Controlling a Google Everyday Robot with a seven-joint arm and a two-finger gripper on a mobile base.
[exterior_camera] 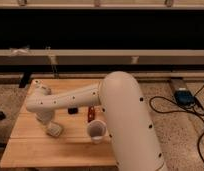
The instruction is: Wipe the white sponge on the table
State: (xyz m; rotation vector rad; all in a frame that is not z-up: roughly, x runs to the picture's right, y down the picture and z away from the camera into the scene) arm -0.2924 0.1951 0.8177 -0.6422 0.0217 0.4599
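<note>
Gripper (47, 121) low over table (25, 150), fingers together, touching white sponge (54, 130) at its 5 o'clock; actual hold unclear. Sponge rests on planks, cup (97, 131) at its 3 o'clock. Wiping likely underway, strokes remaining.

1. We see the arm (75, 99) clad in smooth off-white housings: a broad, rounded near segment and a slimmer tube running left.
2. We note small dark dots, like screw holes, spaced along the tube and down the broad segment.
3. We find the gripper (48, 123) at the arm's left end, low over the left part of the table (55, 151).
</note>
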